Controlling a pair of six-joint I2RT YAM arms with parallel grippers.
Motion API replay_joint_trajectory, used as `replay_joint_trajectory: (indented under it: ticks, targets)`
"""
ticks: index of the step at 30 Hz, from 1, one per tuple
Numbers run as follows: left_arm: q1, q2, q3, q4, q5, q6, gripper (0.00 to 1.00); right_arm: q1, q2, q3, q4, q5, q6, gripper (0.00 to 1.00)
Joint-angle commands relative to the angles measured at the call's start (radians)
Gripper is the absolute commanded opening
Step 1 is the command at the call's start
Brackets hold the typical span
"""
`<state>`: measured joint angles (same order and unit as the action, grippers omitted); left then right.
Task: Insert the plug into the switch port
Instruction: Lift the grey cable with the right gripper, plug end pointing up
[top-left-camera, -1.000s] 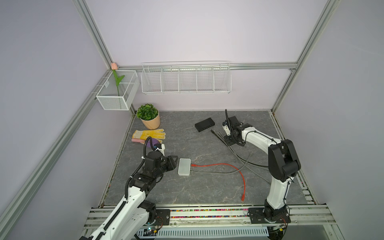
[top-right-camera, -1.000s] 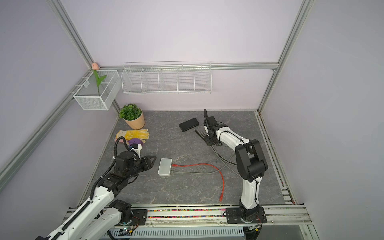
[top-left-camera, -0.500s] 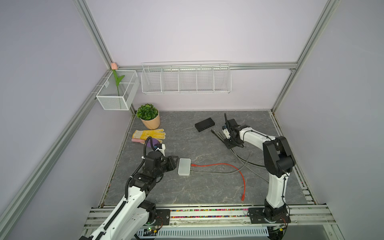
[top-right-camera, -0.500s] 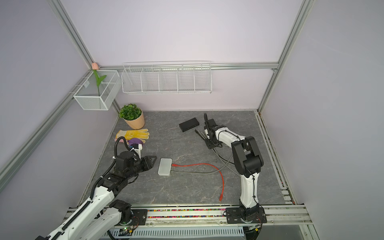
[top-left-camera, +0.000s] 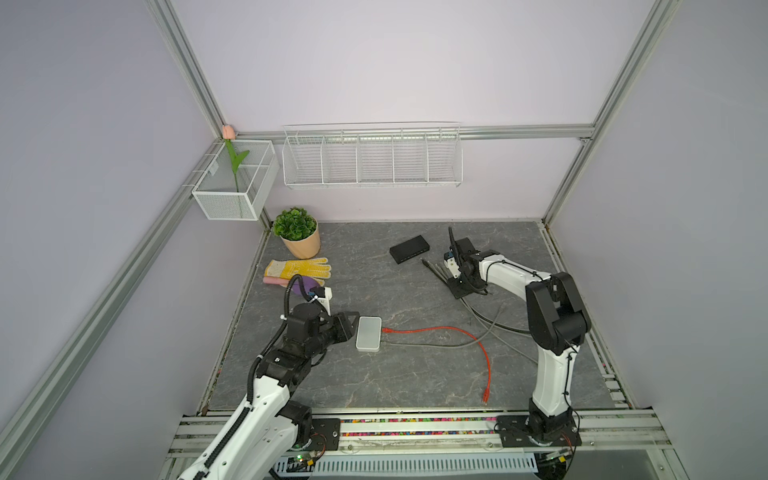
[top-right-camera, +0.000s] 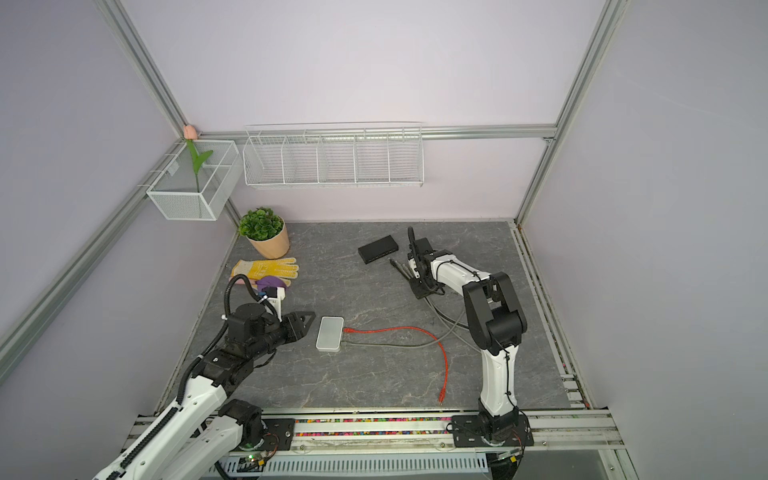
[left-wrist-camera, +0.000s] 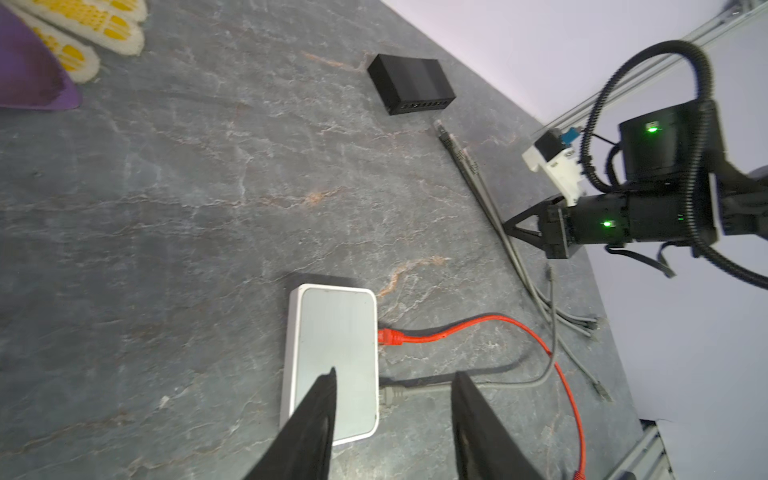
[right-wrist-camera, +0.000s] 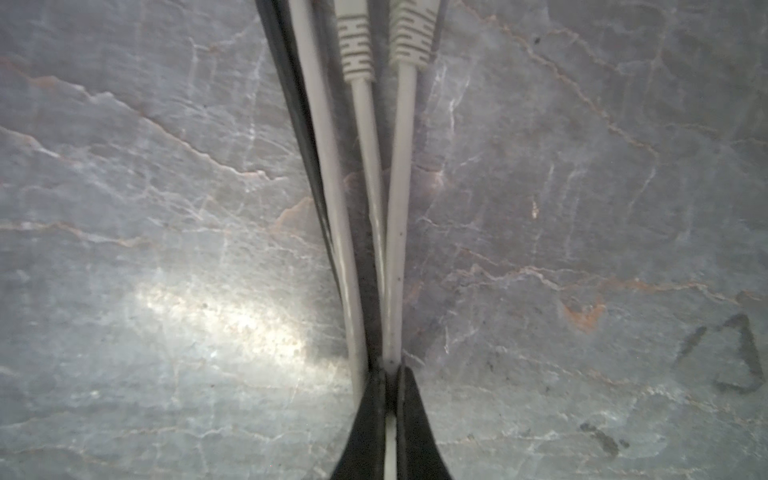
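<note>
lilac walls (top-left-camera: 415, 62); grey stone tabletop (top-left-camera: 415, 374) | right hand (right-wrist-camera: 390, 370) pinching grey cable (right-wrist-camera: 397, 249) | left hand (left-wrist-camera: 395, 374) parted, empty

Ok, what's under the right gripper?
A grey cable, pinched in the shut right gripper, with more cables beside it on the table. Its fingers hide whether a second is caught too.

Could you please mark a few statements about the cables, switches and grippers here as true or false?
1. The right gripper is shut on a grey cable. True.
2. The red cable is plugged into the black switch. False: it enters the white switch; the black switch lies apart, farther back.
3. The left gripper holds the white switch. False: its jaws stand open beside it, gripping nothing.
4. The yellow glove lies near the potted plant. True.
</note>
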<state>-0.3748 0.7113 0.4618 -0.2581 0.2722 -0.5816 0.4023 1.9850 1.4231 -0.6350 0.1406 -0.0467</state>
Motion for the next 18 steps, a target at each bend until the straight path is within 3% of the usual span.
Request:
replay_joint_trajectory:
  ticks: [1, 9, 13, 18]
  targets:
    - [0.004, -0.034, -0.009, 0.073, 0.086, 0.017, 0.45, 0.018, -0.153, 0.007, -0.033, 0.047, -0.02, 0.07]
    - [-0.004, -0.101, -0.073, 0.333, 0.261, -0.07, 0.47, 0.074, -0.485, -0.094, 0.064, 0.101, -0.082, 0.07]
    - [-0.04, -0.125, -0.068, 0.406, 0.282, -0.094, 0.5, 0.135, -0.682, -0.222, 0.217, 0.052, -0.149, 0.07]
    - [-0.117, -0.139, -0.014, 0.408, 0.254, -0.074, 0.53, 0.191, -0.828, -0.305, 0.279, -0.073, -0.213, 0.07]
